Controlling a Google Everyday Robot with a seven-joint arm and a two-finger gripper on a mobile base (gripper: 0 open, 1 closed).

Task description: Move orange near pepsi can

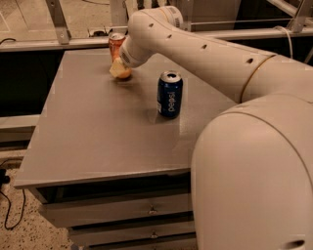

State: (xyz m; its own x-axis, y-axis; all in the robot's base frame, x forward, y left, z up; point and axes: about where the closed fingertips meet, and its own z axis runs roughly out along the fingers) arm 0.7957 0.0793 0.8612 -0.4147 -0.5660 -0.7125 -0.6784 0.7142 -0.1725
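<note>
Setting. A grey flat-topped table filled the middle of the view, with a dull sheen from warm, dim light; the gripper was low over its far part. Below the top sat two drawers, each with a small handle. At lower left lay speckled floor crossed by a black cable. A pale horizontal rail ran behind the table, with slanted metal posts rising from it against a tan floor beyond.
</note>
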